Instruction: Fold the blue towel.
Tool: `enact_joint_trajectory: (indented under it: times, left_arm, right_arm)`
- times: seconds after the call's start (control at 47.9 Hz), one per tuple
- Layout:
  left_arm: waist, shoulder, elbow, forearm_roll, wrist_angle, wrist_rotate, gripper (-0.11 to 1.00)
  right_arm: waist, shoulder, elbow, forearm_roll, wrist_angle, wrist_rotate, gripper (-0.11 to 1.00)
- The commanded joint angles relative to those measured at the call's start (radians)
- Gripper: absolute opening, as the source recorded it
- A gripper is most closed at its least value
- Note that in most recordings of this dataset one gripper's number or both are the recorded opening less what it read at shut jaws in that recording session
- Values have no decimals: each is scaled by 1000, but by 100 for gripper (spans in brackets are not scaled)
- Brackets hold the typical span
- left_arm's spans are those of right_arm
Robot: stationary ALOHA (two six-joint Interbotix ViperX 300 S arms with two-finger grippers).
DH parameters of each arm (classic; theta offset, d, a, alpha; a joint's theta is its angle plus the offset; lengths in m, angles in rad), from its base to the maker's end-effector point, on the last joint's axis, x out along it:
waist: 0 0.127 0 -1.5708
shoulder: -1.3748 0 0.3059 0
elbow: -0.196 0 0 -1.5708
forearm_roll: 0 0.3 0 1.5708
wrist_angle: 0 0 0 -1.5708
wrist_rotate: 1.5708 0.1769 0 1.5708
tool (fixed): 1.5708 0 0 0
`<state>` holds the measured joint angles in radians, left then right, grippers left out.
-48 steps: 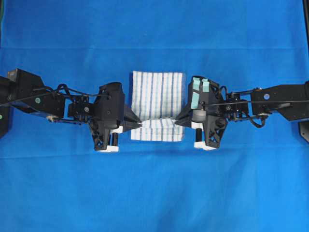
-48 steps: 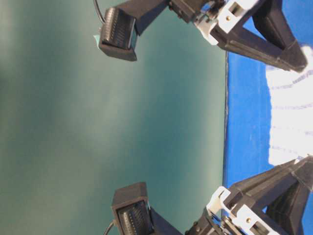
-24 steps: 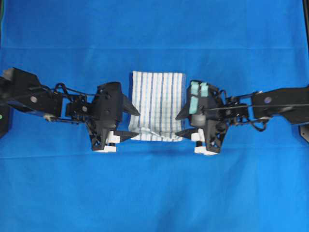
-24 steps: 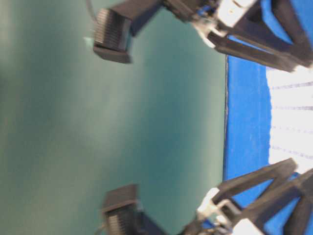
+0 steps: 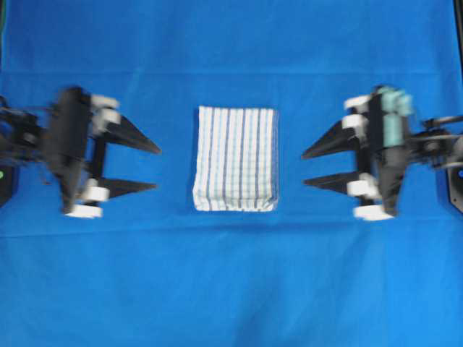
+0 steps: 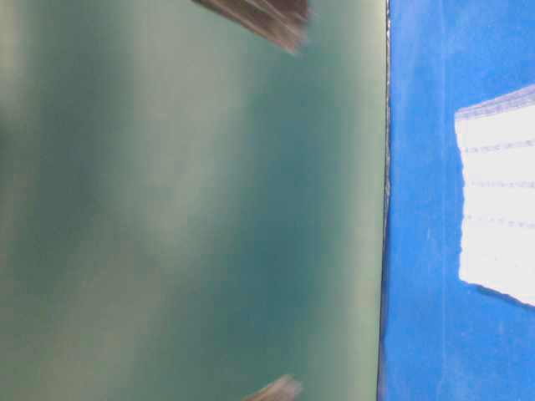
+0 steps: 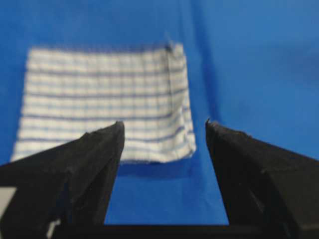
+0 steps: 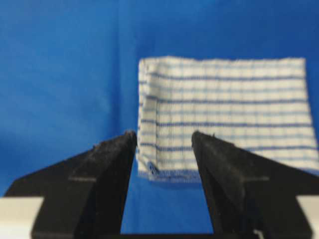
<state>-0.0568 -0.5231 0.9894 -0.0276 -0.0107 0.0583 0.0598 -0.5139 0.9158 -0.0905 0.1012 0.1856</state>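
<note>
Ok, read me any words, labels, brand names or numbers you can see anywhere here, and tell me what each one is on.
None: no readable text in any view.
Towel: stripes only, no tag or print showing.
Blue sheet: plain.
Left gripper and right gripper: blurred, no lettering to make out.

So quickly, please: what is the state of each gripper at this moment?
Left gripper: open, holding nothing, apart from the blue towel.
Right gripper: open, holding nothing, also apart from it.
</note>
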Motion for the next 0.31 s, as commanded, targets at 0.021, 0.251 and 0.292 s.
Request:
enact_joint_trajectory:
  times: [0.021,0.251,0.292]
  left_arm:
    - [6,-147,44,0,-6,12,59]
    - [31,-403,124,2,41,38,59]
    - [43,-443,137,2,57,41,59]
  right_arm:
    - [-9,-126,28,-5,-2,0,55]
    - [-34,-351,137,-35,11,0,55]
    - [-48,-388,161,-35,11,0,55]
